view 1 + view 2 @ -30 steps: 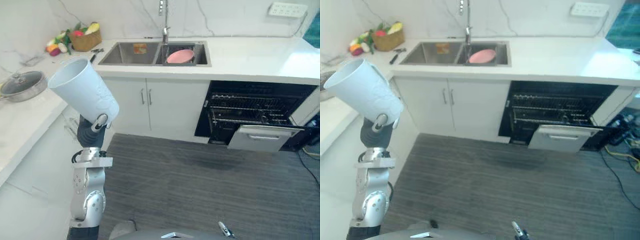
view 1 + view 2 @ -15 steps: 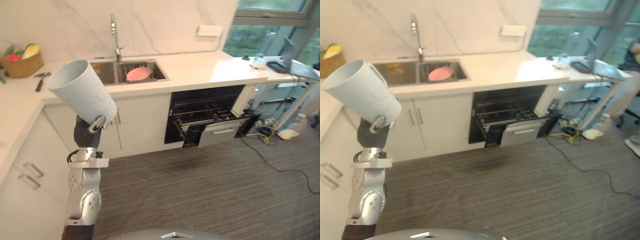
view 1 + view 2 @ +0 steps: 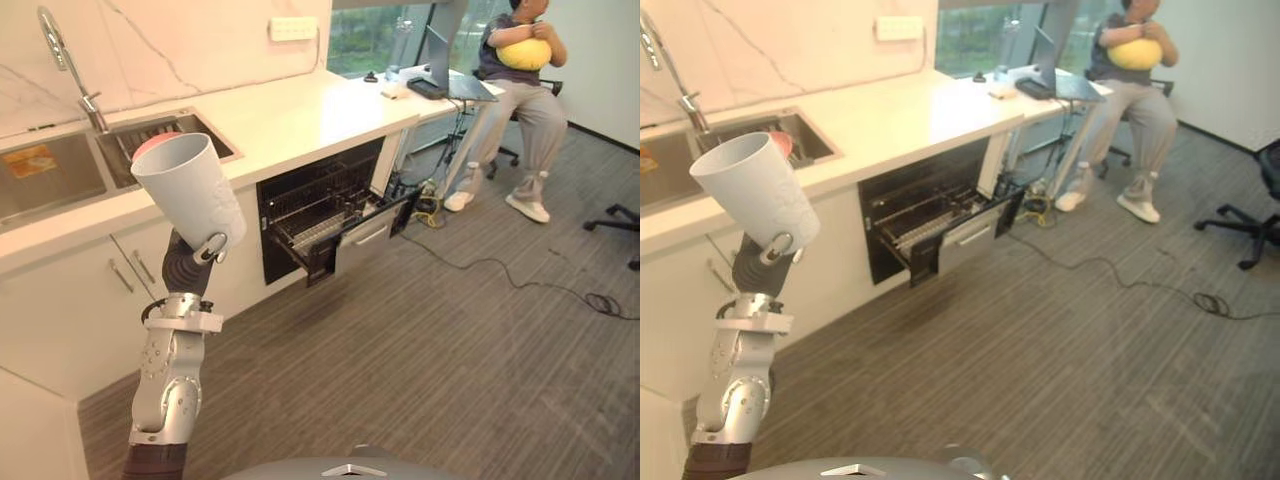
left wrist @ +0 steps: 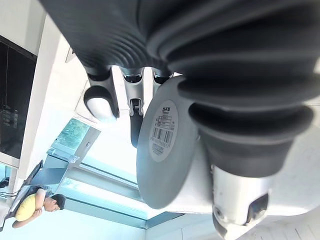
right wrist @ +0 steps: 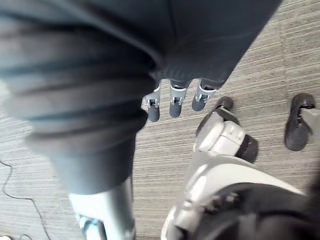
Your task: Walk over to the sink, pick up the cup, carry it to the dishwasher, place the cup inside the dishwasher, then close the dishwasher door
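Observation:
A tall white cup is held up at the left of the head views, mouth tilted up and away. My left hand is shut on its base; the left wrist view shows the cup's labelled underside with the fingers curled round one side and the thumb on the other. The dishwasher stands open under the white counter, its racks showing and its door hanging forward and down. My right hand hangs over the carpet with relaxed fingers, holding nothing.
The sink with a tap and a pink dish lies behind the cup. A person sits at the counter's far end beside a laptop. Cables trail over the carpet, and an office chair stands at the right.
The camera has swung right: sink and dishwasher have slid left in the picture, and the seated person and office chair have come into view. The cup stays held up in my left hand.

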You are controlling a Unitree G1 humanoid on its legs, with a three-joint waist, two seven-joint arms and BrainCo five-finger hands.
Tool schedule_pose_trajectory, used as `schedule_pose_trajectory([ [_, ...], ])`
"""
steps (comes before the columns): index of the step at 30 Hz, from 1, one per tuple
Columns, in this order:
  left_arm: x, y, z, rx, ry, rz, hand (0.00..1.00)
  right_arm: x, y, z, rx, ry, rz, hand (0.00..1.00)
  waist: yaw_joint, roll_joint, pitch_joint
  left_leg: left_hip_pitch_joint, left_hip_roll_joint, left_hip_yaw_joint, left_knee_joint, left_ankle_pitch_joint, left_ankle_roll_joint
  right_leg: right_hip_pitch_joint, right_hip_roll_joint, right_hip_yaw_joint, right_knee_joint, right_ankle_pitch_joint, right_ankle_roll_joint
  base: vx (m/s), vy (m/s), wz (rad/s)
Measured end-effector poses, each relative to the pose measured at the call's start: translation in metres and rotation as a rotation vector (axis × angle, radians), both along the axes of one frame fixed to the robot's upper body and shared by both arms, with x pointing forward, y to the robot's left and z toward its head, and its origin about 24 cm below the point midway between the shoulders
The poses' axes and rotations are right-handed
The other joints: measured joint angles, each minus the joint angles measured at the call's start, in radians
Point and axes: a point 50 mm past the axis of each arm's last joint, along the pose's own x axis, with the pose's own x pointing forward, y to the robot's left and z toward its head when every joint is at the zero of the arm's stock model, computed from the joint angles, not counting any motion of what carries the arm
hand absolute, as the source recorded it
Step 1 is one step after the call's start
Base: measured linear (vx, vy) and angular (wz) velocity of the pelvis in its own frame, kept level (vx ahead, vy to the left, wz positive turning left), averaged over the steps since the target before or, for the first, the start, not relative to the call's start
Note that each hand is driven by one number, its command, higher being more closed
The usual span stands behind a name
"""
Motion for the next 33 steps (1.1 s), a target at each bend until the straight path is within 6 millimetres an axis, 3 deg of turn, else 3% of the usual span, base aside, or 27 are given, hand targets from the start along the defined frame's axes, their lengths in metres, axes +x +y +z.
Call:
schedule_pose_trajectory([
  [4, -0.002, -0.010, 0.004, -0.014, -0.018, -0.039, 1.00, -0.005, 0.004, -0.001, 0.022, 0.020, 0.008, 0.00, 0.006, -0.010, -0.008, 0.009, -0.008, -0.032, -0.014, -0.020, 0.000, -0.010, -0.012, -0.029, 0.048, -0.035, 0.010, 0.00, -0.094, 0.20],
  [6, -0.003, -0.010, 0.003, -0.028, -0.013, -0.040, 1.00, -0.005, 0.001, 0.000, 0.016, 0.019, 0.006, 0.00, 0.004, -0.001, -0.015, -0.001, -0.007, -0.042, 0.021, -0.068, -0.027, -0.006, -0.009, -0.034, 0.061, -0.088, 0.008, 0.09, -0.174, 0.03],
  [7, -0.005, -0.011, -0.001, -0.041, 0.001, -0.039, 1.00, -0.008, -0.004, 0.001, 0.004, 0.025, 0.002, 0.00, 0.002, 0.020, -0.029, -0.011, 0.013, -0.035, 0.065, -0.097, -0.071, 0.013, 0.009, -0.048, 0.027, -0.116, 0.003, 0.21, -0.146, 0.12],
  [8, -0.005, -0.014, -0.002, -0.053, 0.009, -0.048, 1.00, -0.008, -0.009, 0.001, -0.007, 0.028, -0.003, 0.00, -0.002, 0.026, -0.029, -0.106, 0.060, -0.048, 0.316, -0.113, -0.076, 0.049, 0.018, -0.066, -0.015, -0.130, 0.005, 0.20, -0.142, 0.12],
  [9, -0.006, -0.015, -0.003, -0.060, 0.017, -0.046, 1.00, -0.009, -0.014, 0.002, -0.022, 0.034, -0.007, 0.00, -0.005, 0.037, -0.027, -0.172, 0.092, -0.051, 0.461, -0.097, -0.085, 0.068, 0.029, -0.066, -0.037, -0.120, -0.003, 0.11, -0.150, 0.00],
  [10, -0.006, -0.016, -0.003, -0.065, 0.019, -0.048, 1.00, -0.008, -0.022, 0.004, -0.043, 0.035, -0.003, 0.00, 0.009, 0.038, -0.016, -0.272, 0.131, -0.060, 0.677, -0.018, -0.068, 0.116, 0.033, -0.058, -0.076, -0.108, 0.006, 0.02, -0.161, -0.17],
  [12, -0.005, -0.016, -0.003, -0.069, 0.017, -0.046, 1.00, 0.002, -0.037, 0.007, -0.089, 0.013, 0.013, 0.00, 0.010, 0.046, -0.008, -0.355, 0.141, -0.045, 0.754, -0.073, -0.047, 0.186, 0.009, -0.055, -0.125, -0.106, 0.007, -0.05, -0.149, -0.18],
  [14, -0.004, -0.015, -0.004, -0.068, 0.021, -0.039, 1.00, 0.011, -0.053, 0.011, -0.139, -0.011, 0.021, 0.00, 0.009, 0.047, -0.005, -0.405, 0.127, 0.011, 0.661, -0.095, -0.017, 0.228, -0.028, -0.056, -0.152, -0.104, 0.012, -0.20, -0.079, -0.09],
  [16, -0.003, -0.014, -0.007, -0.070, 0.028, -0.032, 1.00, 0.020, -0.063, 0.014, -0.168, -0.036, 0.031, 0.00, 0.013, 0.043, -0.003, -0.429, 0.082, 0.021, 0.449, -0.036, 0.016, 0.255, -0.064, -0.065, -0.154, -0.103, 0.042, -0.24, -0.045, -0.04],
  [17, -0.003, -0.013, -0.007, -0.076, 0.022, -0.027, 1.00, 0.022, -0.068, 0.015, -0.179, -0.040, 0.029, 0.00, 0.018, 0.044, -0.003, -0.421, 0.042, -0.017, 0.249, 0.085, 0.024, 0.275, -0.078, -0.073, -0.153, -0.112, 0.071, -0.15, 0.005, -0.14],
  [18, -0.004, -0.012, -0.005, -0.083, 0.003, -0.018, 1.00, 0.021, -0.073, 0.017, -0.193, -0.040, 0.024, 0.00, 0.028, 0.048, -0.005, -0.408, 0.011, -0.095, 0.081, 0.315, 0.021, 0.291, -0.080, -0.077, -0.152, -0.132, 0.105, -0.04, 0.037, -0.12],
  [19, -0.004, -0.007, -0.006, -0.073, 0.007, -0.003, 1.00, 0.022, -0.069, 0.015, -0.181, -0.038, 0.011, 0.00, 0.026, 0.008, -0.007, -0.388, -0.023, -0.095, 0.062, 0.321, 0.028, 0.302, -0.105, -0.078, -0.155, -0.142, 0.114, 0.13, 0.067, -0.02],
  [20, -0.004, -0.004, -0.005, -0.076, 0.001, 0.014, 1.00, 0.020, -0.061, 0.012, -0.153, -0.028, 0.015, 0.00, 0.024, -0.005, -0.009, -0.374, -0.043, -0.139, 0.030, 0.330, 0.029, 0.292, -0.131, -0.083, -0.151, -0.131, 0.116, 0.25, 0.082, 0.12],
  [22, -0.004, 0.004, -0.003, -0.080, -0.023, 0.059, 1.00, 0.025, -0.051, 0.007, -0.107, -0.031, 0.031, 0.00, 0.029, -0.027, 0.019, -0.420, -0.034, -0.177, 0.123, 0.282, 0.026, 0.308, -0.118, -0.068, -0.211, -0.099, 0.109, 0.17, 0.011, -0.09],
  [24, -0.005, 0.015, -0.006, -0.081, -0.018, 0.110, 1.00, 0.028, -0.051, 0.007, -0.107, -0.039, 0.034, 0.00, 0.060, -0.022, 0.041, -0.472, -0.002, -0.219, 0.283, 0.201, 0.005, 0.338, -0.105, -0.001, -0.258, -0.060, 0.132, 0.07, -0.034, -0.69],
  [25, -0.005, 0.017, -0.010, -0.079, -0.005, 0.117, 1.00, 0.029, -0.057, 0.009, -0.121, -0.037, 0.039, 0.00, 0.071, 0.000, 0.039, -0.453, 0.009, -0.238, 0.285, 0.144, -0.008, 0.342, -0.101, 0.025, -0.255, -0.054, 0.143, 0.05, 0.080, -0.74],
  [29, -0.003, 0.011, -0.009, -0.074, -0.008, 0.084, 1.00, 0.025, -0.056, 0.009, -0.126, -0.019, 0.039, 0.00, 0.050, 0.007, 0.032, -0.384, -0.043, -0.194, 0.232, 0.099, 0.003, 0.304, -0.166, 0.024, -0.136, -0.048, 0.151, 0.05, 0.120, -0.30],
  [31, -0.003, 0.011, -0.009, -0.068, -0.011, 0.074, 1.00, 0.013, -0.046, 0.006, -0.101, 0.006, 0.031, 0.00, 0.050, 0.007, 0.022, -0.337, -0.073, -0.183, 0.141, 0.118, 0.007, 0.213, -0.206, 0.015, 0.026, -0.023, 0.111, 0.08, 0.168, -0.05],
  [32, -0.002, 0.011, -0.009, -0.062, -0.007, 0.071, 1.00, 0.006, -0.040, 0.005, -0.087, 0.024, 0.037, 0.00, 0.051, 0.012, 0.018, -0.284, -0.089, -0.180, 0.063, 0.124, 0.008, 0.157, -0.226, -0.002, 0.131, 0.018, 0.049, 0.18, 0.187, -0.09],
  [33, -0.003, 0.012, -0.008, -0.047, -0.010, 0.072, 1.00, 0.002, -0.032, 0.003, -0.068, 0.037, 0.057, 0.00, 0.049, 0.026, 0.011, -0.244, -0.090, -0.181, 0.003, 0.135, 0.016, 0.113, -0.230, 0.001, 0.194, 0.003, 0.035, 0.13, 0.176, -0.13],
])
